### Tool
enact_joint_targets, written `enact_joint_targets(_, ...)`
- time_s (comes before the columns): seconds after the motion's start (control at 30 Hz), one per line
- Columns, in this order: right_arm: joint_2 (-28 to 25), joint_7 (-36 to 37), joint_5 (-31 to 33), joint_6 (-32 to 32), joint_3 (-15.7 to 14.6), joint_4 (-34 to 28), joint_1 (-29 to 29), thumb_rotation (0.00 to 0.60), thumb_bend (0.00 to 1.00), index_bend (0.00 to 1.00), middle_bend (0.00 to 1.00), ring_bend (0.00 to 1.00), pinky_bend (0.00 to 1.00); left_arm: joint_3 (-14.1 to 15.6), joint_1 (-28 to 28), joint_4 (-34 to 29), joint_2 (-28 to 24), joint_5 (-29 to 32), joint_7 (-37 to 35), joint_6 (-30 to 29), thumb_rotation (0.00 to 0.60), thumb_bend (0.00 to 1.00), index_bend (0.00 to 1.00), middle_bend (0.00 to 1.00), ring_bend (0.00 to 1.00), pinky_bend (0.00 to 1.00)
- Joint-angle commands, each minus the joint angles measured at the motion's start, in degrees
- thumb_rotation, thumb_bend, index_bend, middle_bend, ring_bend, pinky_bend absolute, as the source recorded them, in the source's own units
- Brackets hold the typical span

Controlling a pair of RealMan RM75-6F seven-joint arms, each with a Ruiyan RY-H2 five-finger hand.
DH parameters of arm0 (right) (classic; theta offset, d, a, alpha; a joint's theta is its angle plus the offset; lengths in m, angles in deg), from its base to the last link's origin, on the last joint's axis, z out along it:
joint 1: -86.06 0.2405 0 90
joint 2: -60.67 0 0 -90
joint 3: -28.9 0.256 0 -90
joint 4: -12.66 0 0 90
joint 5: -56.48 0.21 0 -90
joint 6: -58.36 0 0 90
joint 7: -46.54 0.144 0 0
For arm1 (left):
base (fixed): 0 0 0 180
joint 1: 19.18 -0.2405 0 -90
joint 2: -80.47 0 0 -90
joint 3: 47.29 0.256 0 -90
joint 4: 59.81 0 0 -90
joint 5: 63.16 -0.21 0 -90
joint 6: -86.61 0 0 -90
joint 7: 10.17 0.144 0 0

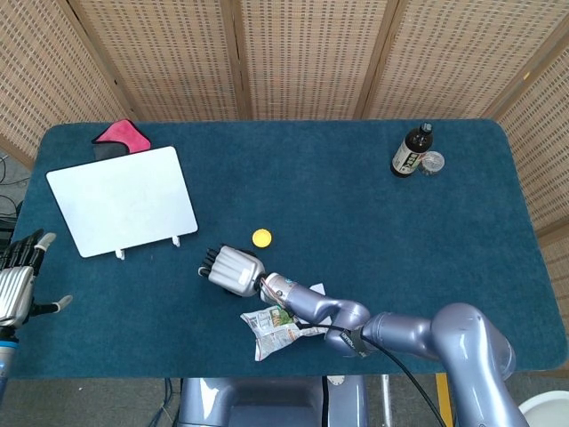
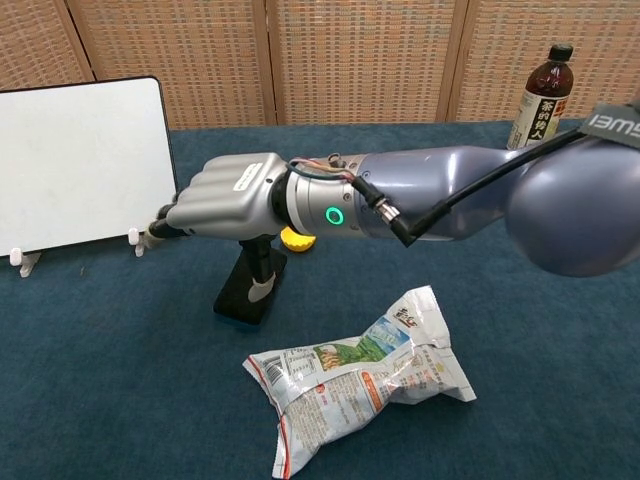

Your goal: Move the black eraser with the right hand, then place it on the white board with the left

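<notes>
Resting your right hand (image 2: 225,197) with fingers spread above the black eraser (image 2: 250,285) leaves it free at the whiteboard's (image 1: 122,199) four o'clock for your open left hand (image 1: 18,286).

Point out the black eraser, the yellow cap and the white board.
black eraser (image 2: 243,296), chest view, on its dark top face, on the table beneath the right hand.
yellow cap (image 1: 261,237), head view, on the middle of its round top.
white board (image 1: 123,198), head view, on its bare white surface.
</notes>
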Motion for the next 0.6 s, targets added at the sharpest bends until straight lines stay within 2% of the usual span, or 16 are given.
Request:
enact_joint_targets(0.03, -0.82, -3.62, 3.45, 2.05, 1.43, -3.47, -0.91, 0.6, 0.0, 0.0, 0.0, 0.0, 0.14, 0.0, 0.03, -0.05, 0.07, 0.06, 0.19, -0.02, 0.6, 0.08, 0.0, 0.0, 0.0, 0.01)
enact_joint_targets(0.13, -3.11, -6.13, 2.69, 6.37, 1.83, -5.52, -1.82, 0.6, 0.0, 0.0, 0.0, 0.0, 0.12, -0.08, 0.17, 0.04, 0.16, 0.29, 0.22, 0.2, 0.6, 0.08, 0.0, 0.0, 0.0, 0.01)
enact_joint_targets(0.3, -9.33, -5.29, -0.07, 11.04, 1.58, -8.82, -4.13, 0.6, 0.0, 0.0, 0.0, 0.0, 0.12, 0.07, 0.29, 0.17, 0.12, 0.07, -0.06, 0.46, 0.6, 0.08, 0.0, 0.0, 0.0, 0.01)
enact_joint_targets(0.47, -18.98, 1.3, -7.04, 19.94, -1.19, -10.12, -10.24, 0.6, 0.0, 0.0, 0.0, 0.0, 0.12, 0.39, 0.23, 0.03, -0.09, -1.27, -0.76, -0.05, 0.6, 0.08, 0.0, 0.0, 0.0, 0.01)
enact_joint_targets(0.6, -27.11, 9.5, -10.21, 30.16, -4.05, -8.59, -18.57, 0.6, 0.0, 0.0, 0.0, 0.0, 0.12, 0.89, 0.24, 0.39, -0.34, -3.16, -0.96, -0.7, 0.6, 0.08, 0.0, 0.0, 0.0, 0.01)
